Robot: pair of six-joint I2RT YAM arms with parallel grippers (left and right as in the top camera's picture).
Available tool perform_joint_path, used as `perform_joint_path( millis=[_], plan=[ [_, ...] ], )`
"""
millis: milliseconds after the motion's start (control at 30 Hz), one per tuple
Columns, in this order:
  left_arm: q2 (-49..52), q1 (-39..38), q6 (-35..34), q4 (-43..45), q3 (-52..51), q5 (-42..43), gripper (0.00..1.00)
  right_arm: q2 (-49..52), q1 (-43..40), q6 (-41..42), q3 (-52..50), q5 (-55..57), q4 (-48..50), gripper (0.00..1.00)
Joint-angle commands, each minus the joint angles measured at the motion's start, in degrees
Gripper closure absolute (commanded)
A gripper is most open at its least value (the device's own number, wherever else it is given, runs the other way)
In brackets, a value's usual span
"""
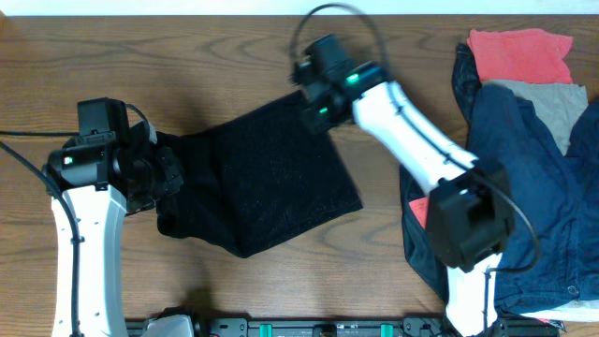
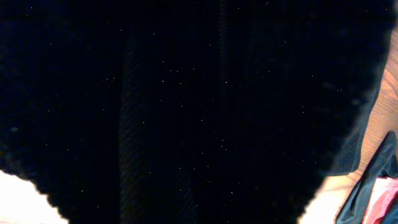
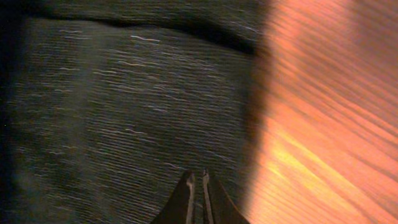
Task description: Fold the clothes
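The black, fuzzy, faintly speckled clothes point(image 1: 267, 178) lie in the middle of the table, with the left part bunched and folded over. My left gripper point(image 1: 171, 176) is at the garment's left edge, its fingers buried in the cloth. The black cloth point(image 2: 186, 106) fills the left wrist view and hides the fingers. My right gripper point(image 1: 309, 105) is at the garment's far right corner. In the right wrist view its fingers point(image 3: 196, 177) are closed together over the cloth point(image 3: 124, 118), near its edge, with nothing visible between them. The buttons are out of view.
A pile lies at the right: a red cloth point(image 1: 519, 51), a grey cloth point(image 1: 547, 103) and a navy-blue garment point(image 1: 538, 197), which runs under the right arm's base. Bare wood point(image 1: 140, 56) surrounds the black garment.
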Motion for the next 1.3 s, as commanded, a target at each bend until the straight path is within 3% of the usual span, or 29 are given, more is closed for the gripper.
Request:
perform_joint_path(
  millis=[0, 400, 700, 933, 1100, 1167, 1267],
  plan=[
    [-1.1, -0.5, 1.0, 0.7, 2.2, 1.8, 0.94, 1.3, -1.9, -1.2, -3.2, -0.3, -1.3, 0.96],
    [-0.3, -11.2, -3.2, 4.5, 2.2, 2.2, 0.94, 1.3, -0.9, -1.1, -19.3, -5.5, 7.9, 0.94],
    [3.9, -23.7, -12.1, 11.8, 2.2, 2.2, 0.94, 1.3, 3.9, 0.2, -21.6, -5.5, 9.7, 0.94],
    [11.3, -32.1, -13.9, 18.0, 2.2, 2.2, 0.91, 1.3, 5.5, 1.3, -21.5, -3.7, 9.4, 0.94],
    [15.5, -33.4, -12.8, 20.5, 2.2, 1.9, 0.50, 0.5, 3.4, 2.6, -19.8, 2.9, 5.0, 0.89],
    [15.6, -32.4, -9.7, 21.8, 2.2, 1.9, 0.26, -0.7, 1.3, 2.6, -17.7, 7.2, 1.6, 0.87],
    [14.8, -28.8, -7.1, 22.3, 3.8, 1.7, 0.21, -3.2, -3.1, 2.8, -12.9, 14.7, -3.9, 0.84]
  ],
)
